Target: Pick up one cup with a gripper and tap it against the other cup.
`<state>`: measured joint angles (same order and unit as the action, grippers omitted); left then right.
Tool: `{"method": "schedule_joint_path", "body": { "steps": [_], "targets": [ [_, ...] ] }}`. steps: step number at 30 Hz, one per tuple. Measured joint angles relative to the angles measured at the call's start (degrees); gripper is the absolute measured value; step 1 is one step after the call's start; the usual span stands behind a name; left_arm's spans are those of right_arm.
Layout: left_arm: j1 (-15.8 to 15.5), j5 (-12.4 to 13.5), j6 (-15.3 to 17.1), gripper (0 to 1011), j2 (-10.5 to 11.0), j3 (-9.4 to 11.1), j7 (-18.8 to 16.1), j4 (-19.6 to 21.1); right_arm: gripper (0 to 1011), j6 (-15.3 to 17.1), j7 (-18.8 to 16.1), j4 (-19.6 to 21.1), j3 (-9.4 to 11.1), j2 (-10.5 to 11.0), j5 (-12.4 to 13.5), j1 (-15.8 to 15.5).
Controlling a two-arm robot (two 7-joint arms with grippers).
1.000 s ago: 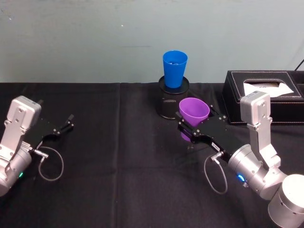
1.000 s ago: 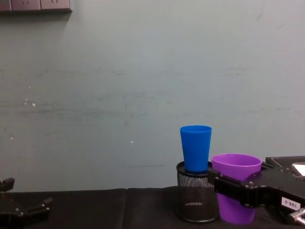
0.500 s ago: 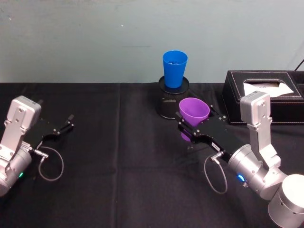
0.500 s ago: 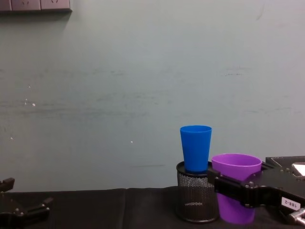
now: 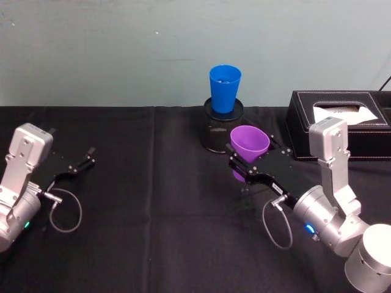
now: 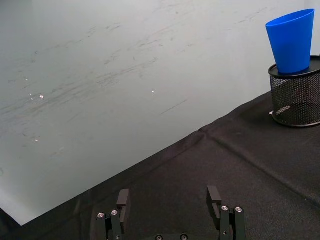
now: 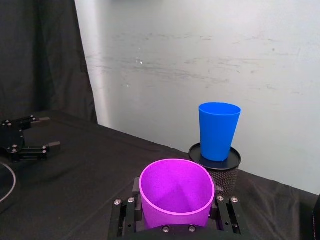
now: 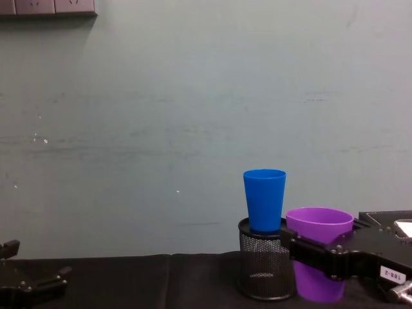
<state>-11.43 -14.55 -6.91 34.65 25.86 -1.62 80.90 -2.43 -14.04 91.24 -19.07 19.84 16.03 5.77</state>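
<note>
The left gripper [image 5: 84,163] rested low over the black table [image 5: 153,213] at the far left, jaws apart and empty, well clear of both cups. It appeared to be parked so that the work area was left free.

Near the centre, at the back of the table, the blue cup [image 5: 225,88] stood upright with its base standing on the flat top of the black mesh holder [image 5: 221,131]. This put its whole wall above the holder's top.

Just right of and in front of the holder, the purple cup [image 5: 249,141] was upright, rim up. The right gripper [image 5: 247,163] was clamped on it, one finger on each side of its wall below the rim. That level grip kept the cup from tipping. Whether its base was clear of the table could not be determined.

The purple rim sat lower than the blue rim. The tap would therefore probably require a lift before moving left.

A black box [image 5: 342,122] stood at the far right.
</note>
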Motion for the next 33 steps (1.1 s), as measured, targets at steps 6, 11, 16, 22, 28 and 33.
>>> {"method": "schedule_joint_path", "body": {
  "steps": [6, 11, 16, 22, 28, 33],
  "targets": [
    [0.0, 0.0, 0.0, 1000, 0.0, 0.0, 0.0, 0.0, 724, 0.0, 0.0, 0.0, 0.0, 0.0, 0.0, 0.0],
    [0.0, 0.0, 0.0, 1000, 0.0, 0.0, 0.0, 0.0, 724, 0.0, 0.0, 0.0, 0.0, 0.0, 0.0, 0.0],
    [0.0, 0.0, 0.0, 1000, 0.0, 0.0, 0.0, 0.0, 723, 0.1, -0.1, -0.1, 0.1, -0.3, -0.3, 0.3],
    [0.0, 0.0, 0.0, 1000, 0.0, 0.0, 0.0, 0.0, 724, 0.9, -0.4, -2.1, 0.1, -2.1, -1.6, 2.9],
    [0.0, 0.0, 0.0, 1000, 0.0, 0.0, 0.0, 0.0, 724, 2.8, -0.3, -7.8, 0.1, -5.5, -2.7, 7.8],
    [0.0, 0.0, 0.0, 1000, 0.0, 0.0, 0.0, 0.0, 724, 4.1, -0.4, -12.6, 0.4, -7.9, -2.8, 11.3]
  ]
}}
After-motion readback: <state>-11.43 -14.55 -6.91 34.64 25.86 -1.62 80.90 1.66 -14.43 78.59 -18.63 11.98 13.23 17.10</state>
